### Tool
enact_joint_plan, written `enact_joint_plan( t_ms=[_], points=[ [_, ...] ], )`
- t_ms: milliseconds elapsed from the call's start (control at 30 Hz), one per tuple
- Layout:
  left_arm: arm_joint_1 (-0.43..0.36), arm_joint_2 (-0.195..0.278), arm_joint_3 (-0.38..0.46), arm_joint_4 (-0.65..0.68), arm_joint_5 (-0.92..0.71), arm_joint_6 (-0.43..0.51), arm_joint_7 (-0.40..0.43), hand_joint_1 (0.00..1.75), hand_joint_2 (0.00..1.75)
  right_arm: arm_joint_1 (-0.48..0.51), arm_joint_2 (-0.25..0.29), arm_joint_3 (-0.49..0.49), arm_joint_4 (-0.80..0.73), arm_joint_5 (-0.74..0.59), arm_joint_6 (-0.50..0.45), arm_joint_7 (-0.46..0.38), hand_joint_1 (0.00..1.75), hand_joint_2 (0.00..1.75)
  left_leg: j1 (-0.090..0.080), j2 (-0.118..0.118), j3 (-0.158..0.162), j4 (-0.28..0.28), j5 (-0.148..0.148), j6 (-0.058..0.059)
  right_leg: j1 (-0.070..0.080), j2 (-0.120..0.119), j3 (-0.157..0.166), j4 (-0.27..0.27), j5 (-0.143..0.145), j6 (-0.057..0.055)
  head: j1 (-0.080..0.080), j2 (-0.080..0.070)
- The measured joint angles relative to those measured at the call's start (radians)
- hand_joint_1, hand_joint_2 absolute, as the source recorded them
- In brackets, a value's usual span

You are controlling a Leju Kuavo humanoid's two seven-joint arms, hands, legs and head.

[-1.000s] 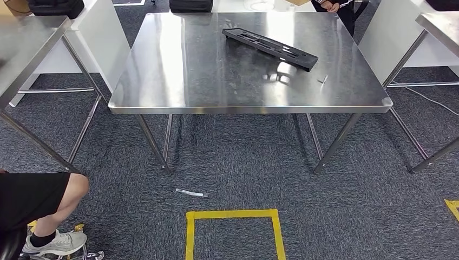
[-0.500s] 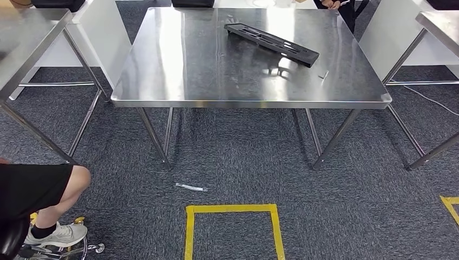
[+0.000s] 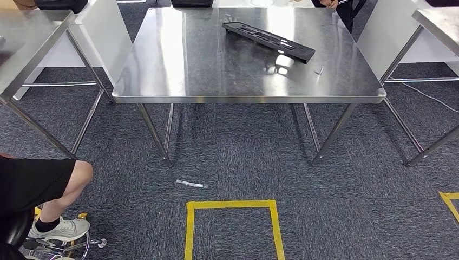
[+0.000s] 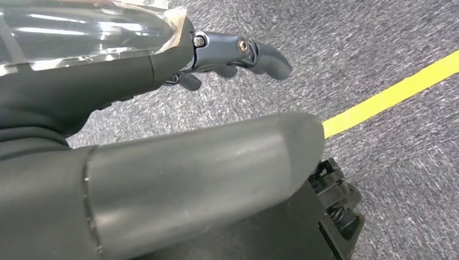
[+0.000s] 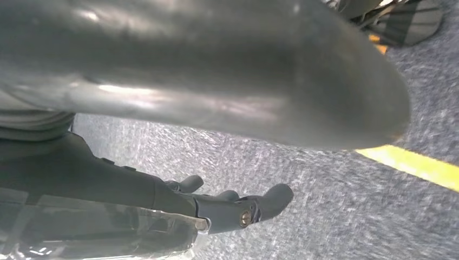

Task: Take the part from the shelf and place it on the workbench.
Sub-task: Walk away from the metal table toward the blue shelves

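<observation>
Camera shifted, part [image 3: 268, 42] on workbench [image 3: 189, 70]

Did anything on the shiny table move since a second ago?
No. The whole head view shifted a little, so the camera moved, not the things. The long black slotted plastic part still lies flat near the back edge of the steel workbench. The left hand and right hand hang over the carpet, holding nothing.

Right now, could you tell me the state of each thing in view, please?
Black part: lying flat on the workbench, not held.
Left hand: holding nothing, hanging over carpet.
Right hand: holding nothing, hanging over carpet.
Small white strip: lying on the floor.
</observation>
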Motion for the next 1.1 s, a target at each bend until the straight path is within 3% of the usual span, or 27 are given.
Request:
enact_joint_plan(
  t_ms=[67, 100, 200, 233, 267, 300, 367, 433, 533, 600, 633, 700, 733, 767, 800, 867, 900, 967, 1033, 1100],
  points=[
    [-0.001, -0.001, 0.0, 0.005, 0.001, 0.0, 0.0, 0.0, 0.0, -0.001, 0.0, 0.0, 0.0, 0.0, 0.0, 0.0, 0.0, 0.0, 0.003, -0.002, -0.008, 0.015, -0.016, -0.009, -0.008, -0.002, -0.002, -0.002, 0.009, -0.016, 0.0, 0.0],
    [-0.001, -0.002, 0.0, 0.008, 0.001, 0.0, 0.0, 0.0, 0.0, -0.001, 0.0, 0.0, 0.0, 0.0, 0.0, 0.0, 0.0, 0.0, 0.004, -0.003, -0.021, 0.045, -0.043, -0.013, -0.01, -0.002, -0.004, -0.002, 0.014, -0.023, -0.001, 0.0],
    [-0.002, -0.003, 0.0, 0.012, 0.001, 0.0, -0.001, 0.0, 0.0, 0.0, 0.0, 0.0, 0.0, 0.0, 0.0, 0.0, 0.0, 0.0, 0.005, -0.003, -0.095, 0.233, -0.157, -0.022, -0.006, -0.005, -0.019, 0.001, 0.025, -0.037, -0.003, 0.0],
    [-0.002, -0.003, 0.0, 0.013, 0.001, 0.0, -0.001, 0.0, 0.0, 0.001, 0.0, 0.0, 0.0, 0.0, 0.0, 0.0, 0.0, 0.0, 0.005, -0.003, -0.112, 0.283, -0.176, -0.023, -0.004, -0.007, -0.025, 0.003, 0.028, -0.038, -0.003, 0.0],
    [-0.002, -0.004, 0.0, 0.014, 0.001, 0.0, -0.001, 0.0, 0.0, 0.001, 0.0, 0.0, 0.0, 0.0, 0.0, 0.0, 0.0, 0.0, 0.005, -0.003, -0.112, 0.301, -0.177, -0.023, -0.003, -0.007, -0.029, 0.004, 0.03, -0.038, -0.003, 0.0],
    [-0.002, -0.004, 0.0, 0.015, 0.001, 0.0, -0.001, 0.0, 0.0, 0.001, -0.001, 0.0, 0.0, 0.0, 0.0, 0.0, 0.0, 0.0, 0.006, -0.003, -0.092, 0.279, -0.161, -0.021, -0.002, -0.007, -0.032, 0.006, 0.031, -0.038, -0.003, 0.0],
    [-0.003, -0.005, 0.0, 0.017, 0.001, 0.0, -0.001, 0.0, 0.0, 0.001, 0.0, 0.0, 0.0, 0.0, 0.0, 0.0, 0.0, 0.0, 0.006, -0.003, -0.009, 0.144, -0.104, -0.015, -0.002, -0.006, -0.034, 0.01, 0.032, -0.036, -0.003, 0.0],
    [-0.003, -0.006, 0.0, 0.018, 0.002, 0.0, 0.0, 0.0, 0.0, -0.001, 0.0, 0.0, 0.0, 0.002, 0.002, 0.001, 0.0, 0.0, 0.003, -0.004, 0.053, 0.03, -0.074, -0.007, 0.005, -0.006, -0.039, 0.017, 0.034, -0.029, -0.002, 0.0],
    [-0.003, -0.009, 0.0, 0.02, 0.007, 0.001, 0.001, 0.0, 0.0, -0.004, 0.0, 0.0, 0.0, 0.006, 0.004, 0.008, 0.0, 0.0, -0.002, -0.006, 0.054, 0.004, -0.066, 0.01, 0.009, -0.007, -0.053, 0.02, 0.041, -0.011, -0.002, 0.0],
    [-0.002, -0.011, 0.0, 0.021, 0.01, 0.003, 0.0, 0.0, 0.0, -0.005, 0.0, 0.0, 0.0, 0.011, 0.005, 0.011, 0.0, 0.0, 0.001, -0.004, 0.048, -0.003, -0.055, 0.026, 0.007, -0.006, -0.071, 0.047, 0.023, -0.005, -0.001, 0.0],
    [-0.002, -0.012, 0.0, 0.022, 0.011, 0.003, 0.0, 0.0, 0.0, -0.005, 0.0, 0.0, 0.0, 0.014, 0.005, 0.011, 0.0, 0.0, 0.004, -0.002, 0.045, -0.006, -0.05, 0.032, 0.007, -0.005, -0.09, 0.089, -0.003, -0.006, 0.002, 0.0],
    [-0.002, -0.012, 0.0, 0.023, 0.017, 0.004, -0.002, 0.0, 0.0, -0.006, 0.001, 0.0, 0.0, 0.02, 0.005, 0.013, 0.0, 0.0, 0.004, 0.001, 0.032, -0.005, -0.041, 0.038, 0.004, -0.005, -0.146, 0.224, -0.07, -0.008, 0.006, 0.0],
    [-0.002, -0.012, 0.0, 0.024, 0.021, 0.005, -0.002, 0.0, 0.0, -0.005, 0.001, 0.0, 0.0, 0.022, 0.006, 0.013, 0.0, 0.0, 0.004, 0.001, 0.025, -0.005, -0.036, 0.039, 0.003, -0.005, -0.169, 0.285, -0.094, -0.006, 0.006, 0.0],
    [-0.002, -0.012, 0.0, 0.025, 0.025, 0.006, -0.002, 0.0, 0.0, -0.005, 0.0, 0.0, 0.0, 0.025, 0.007, 0.014, 0.0, 0.0, 0.004, 0.002, 0.019, -0.005, -0.032, 0.038, 0.002, -0.005, -0.175, 0.313, -0.103, 0.0, 0.006, 0.0],
    [-0.002, -0.013, 0.0, 0.025, 0.029, 0.006, -0.002, 0.0, 0.0, -0.005, 0.0, 0.0, 0.0, 0.027, 0.009, 0.015, 0.0, 0.0, 0.005, 0.002, 0.015, -0.005, -0.028, 0.036, 0.0, -0.005, -0.16, 0.299, -0.097, 0.008, 0.006, 0.0],
    [-0.002, -0.014, 0.0, 0.026, 0.036, 0.007, -0.002, 0.0, 0.0, -0.007, -0.001, 0.0, 0.0, 0.031, 0.01, 0.015, 0.0, 0.0, 0.006, 0.001, 0.011, -0.003, -0.022, 0.029, -0.005, -0.005, -0.073, 0.158, -0.05, 0.027, 0.007, 0.0],
    [-0.002, -0.014, 0.0, 0.027, 0.04, 0.008, -0.002, 0.0, 0.0, -0.009, -0.002, 0.0, 0.0, 0.034, 0.012, 0.016, 0.0, 0.0, 0.004, 0.001, 0.01, -0.002, -0.019, 0.025, -0.005, -0.004, -0.03, 0.083, -0.031, 0.03, 0.007, 0.0],
    [-0.002, -0.015, 0.0, 0.028, 0.046, 0.01, -0.002, 0.0, 0.0, -0.013, -0.001, 0.0, 0.0, 0.037, 0.014, 0.017, 0.0, 0.0, -0.002, 0.001, 0.007, 0.0, -0.014, 0.015, -0.003, 0.0, 0.009, 0.003, -0.011, 0.021, 0.005, 0.0],
    [-0.002, -0.015, 0.0, 0.029, 0.051, 0.012, -0.002, 0.0, 0.0, -0.012, -0.001, 0.0, 0.0, 0.04, 0.016, 0.018, 0.0, 0.0, -0.003, 0.0, 0.004, 0.0, -0.007, 0.005, -0.002, 0.001, 0.003, 0.001, -0.006, 0.005, 0.003, 0.0],
    [-0.002, -0.015, 0.0, 0.03, 0.054, 0.011, -0.002, 0.0, 0.0, -0.013, -0.001, 0.0, 0.0, 0.041, 0.018, 0.02, 0.0, 0.0, 0.001, -0.002, -0.006, 0.019, -0.025, -0.005, -0.008, -0.001, 0.0, 0.001, 0.004, -0.012, 0.002, 0.0]
  ],
)
